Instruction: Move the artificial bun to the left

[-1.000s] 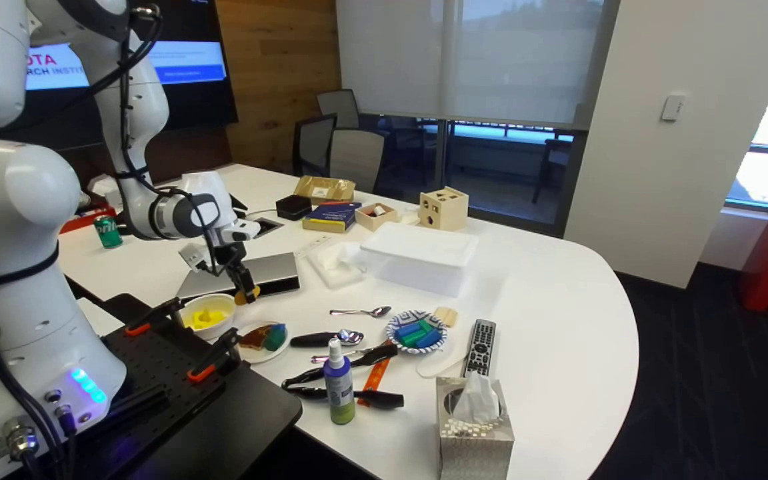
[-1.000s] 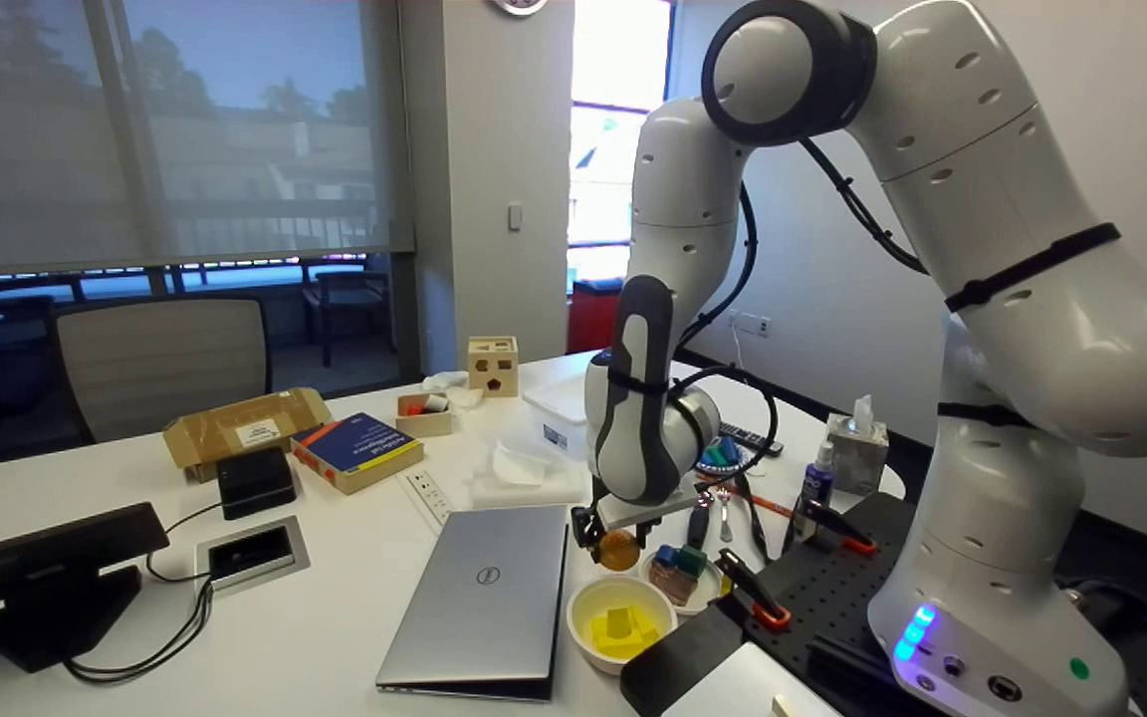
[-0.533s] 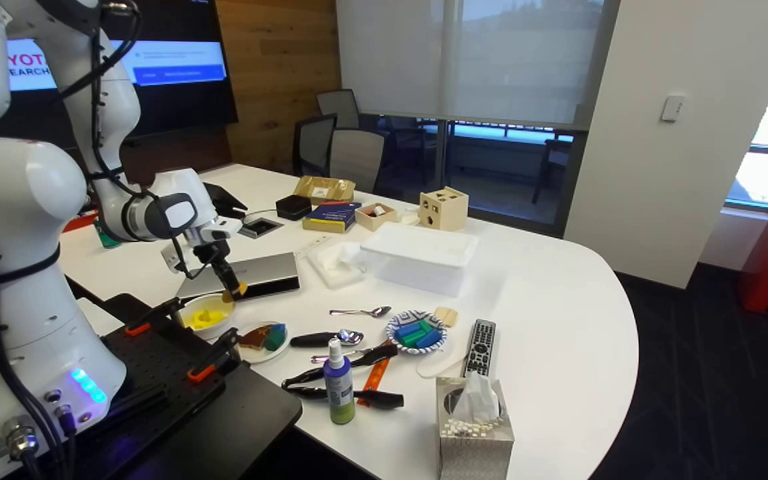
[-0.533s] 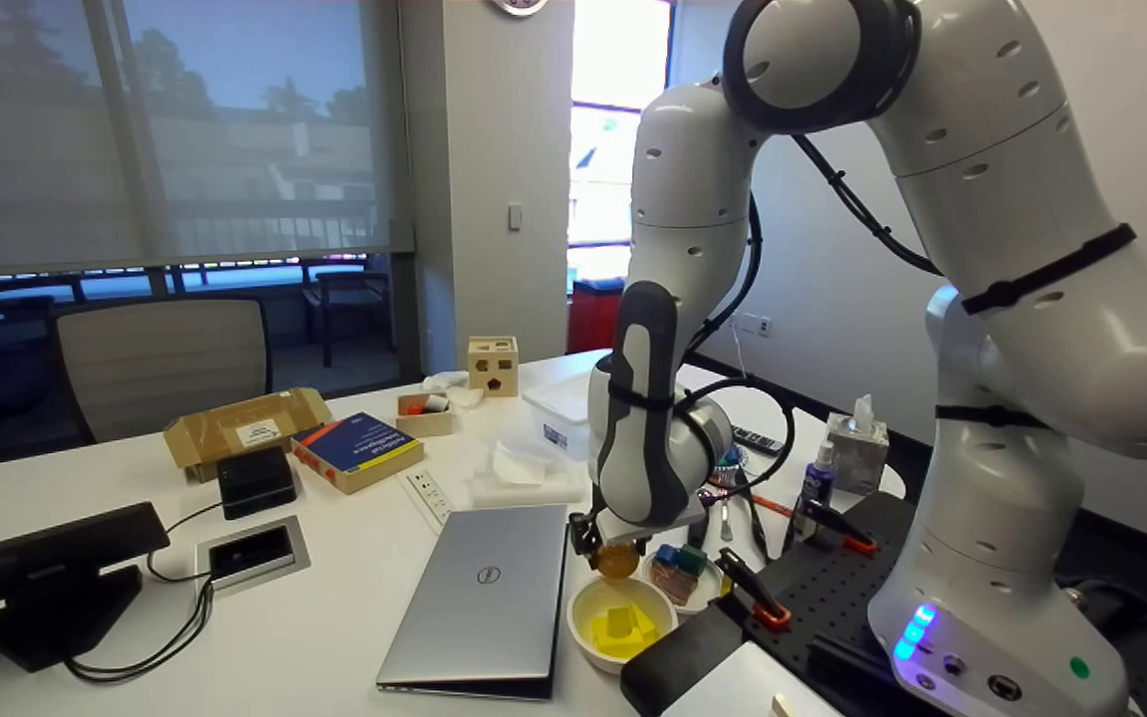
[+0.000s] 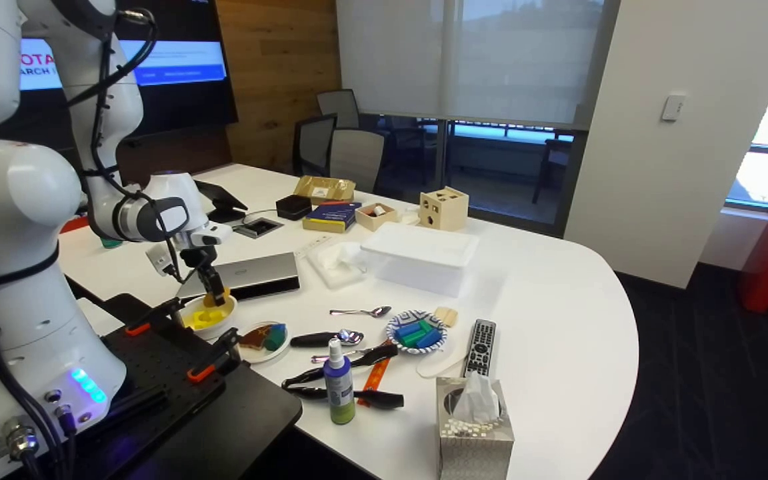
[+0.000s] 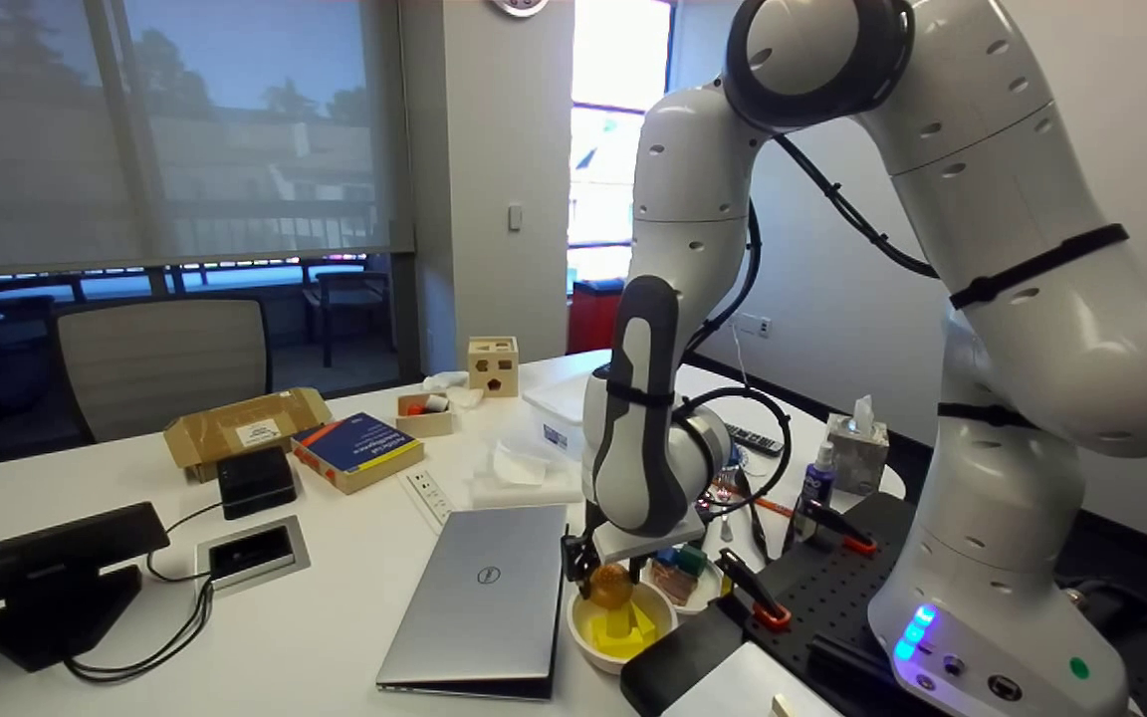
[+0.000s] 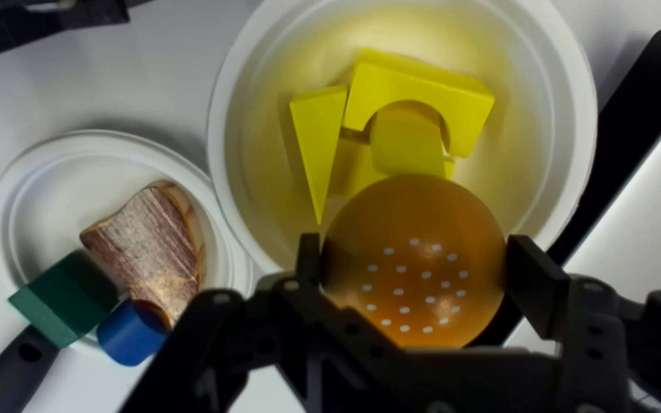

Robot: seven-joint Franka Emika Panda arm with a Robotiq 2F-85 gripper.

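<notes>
The artificial bun [image 7: 413,281] is round and orange-tan with small white dots. My gripper [image 7: 415,256] is shut on it, with one black finger against each side. In the wrist view the bun covers the lower part of a white bowl [image 7: 582,115] that holds yellow blocks [image 7: 422,86]. In an exterior view the bun [image 6: 610,586] is held at the bowl's far rim, above the blocks. In an exterior view my gripper [image 5: 216,299] partly hides the bun, over the bowl [image 5: 229,321]. The exact height of the bun above the bowl is hard to tell.
A white plate [image 7: 26,172] with a green block, a blue block and a brown piece stands beside the bowl. A closed laptop [image 6: 484,597] lies on the other side. Clamps [image 5: 214,360] on the black mount stand close by. Tongs, spoons and a spray bottle [image 5: 339,387] lie farther off.
My gripper has carried the held bun from between the laptop and plate to over the bowl. It has moved left in one exterior view and toward the camera in another.
</notes>
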